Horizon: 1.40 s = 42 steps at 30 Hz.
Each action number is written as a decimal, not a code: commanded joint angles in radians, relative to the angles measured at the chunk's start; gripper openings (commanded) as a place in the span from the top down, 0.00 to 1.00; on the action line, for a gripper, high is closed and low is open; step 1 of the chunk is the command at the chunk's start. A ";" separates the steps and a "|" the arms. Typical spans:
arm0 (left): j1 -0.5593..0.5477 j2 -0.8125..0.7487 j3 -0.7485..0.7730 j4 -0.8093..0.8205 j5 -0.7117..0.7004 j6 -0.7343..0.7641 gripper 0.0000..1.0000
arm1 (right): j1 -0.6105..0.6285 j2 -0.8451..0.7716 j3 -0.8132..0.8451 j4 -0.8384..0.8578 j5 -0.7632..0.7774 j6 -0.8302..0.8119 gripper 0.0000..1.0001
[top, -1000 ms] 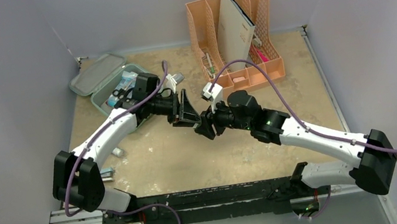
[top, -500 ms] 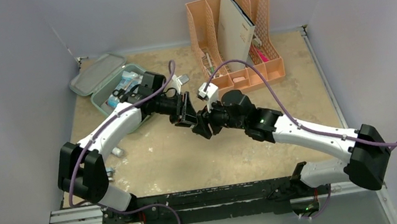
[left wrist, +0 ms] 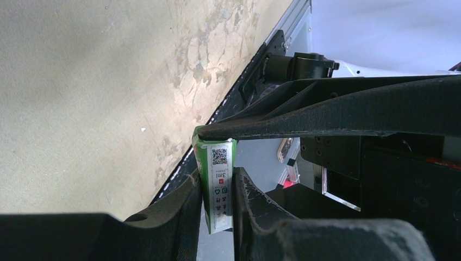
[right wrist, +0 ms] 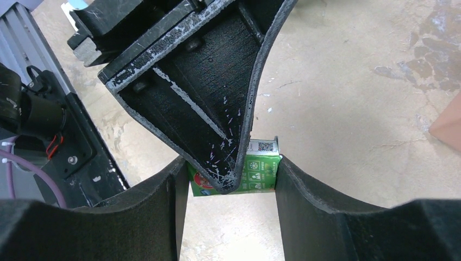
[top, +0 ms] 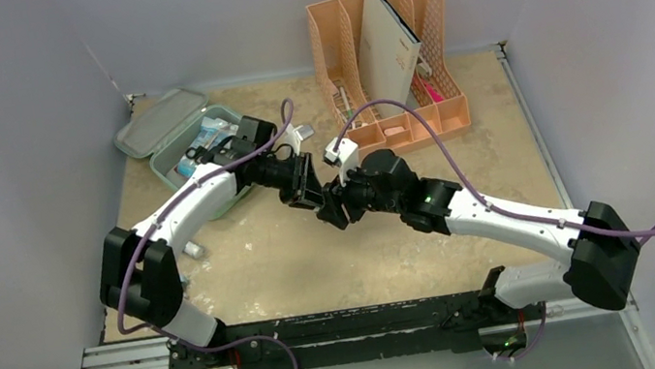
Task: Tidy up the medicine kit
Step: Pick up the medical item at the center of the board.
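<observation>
The mint-green medicine kit lies open at the back left, its lid flat behind it, with scissors and small packs inside. My two grippers meet over the middle of the table. My left gripper is shut on the broad sides of a small green box. My right gripper holds the same green box by its two ends. One left finger crosses in front of the box in the right wrist view. The box is held above the table.
A peach-orange file organizer with a beige folder stands at the back right. Two small items lie near the left arm's base. Grey walls close in the table on three sides.
My left gripper was wide open a second ago and has closed on the green box. Both arms have shifted slightly downward.
</observation>
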 commanded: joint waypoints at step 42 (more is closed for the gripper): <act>0.628 0.015 0.193 -0.039 -0.287 -0.005 0.86 | 0.002 -0.465 -0.071 -0.211 0.118 0.151 0.01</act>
